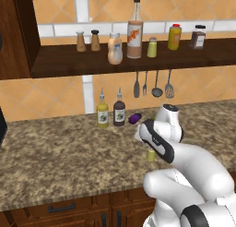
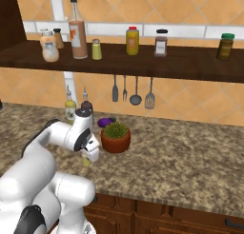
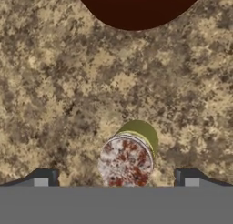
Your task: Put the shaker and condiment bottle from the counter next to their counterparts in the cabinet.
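Observation:
The tiny yellow-green shaker with its pale speckled top stands upright on the granite counter, also seen as a sliver under the hand. My gripper hangs straight above it, open, with one finger on each side and nothing held. The squat peach-orange condiment bottle stands on the dark wooden cabinet shelf, just left of the tall spouted bottle. A second yellow-green shaker sits right of that tall bottle.
A potted plant stands close to the counter shaker; its brown pot shows ahead of the fingers. Two sauce bottles and a purple eggplant sit by the wall. Utensils hang under the shelf. Brown shakers and jars share the shelf.

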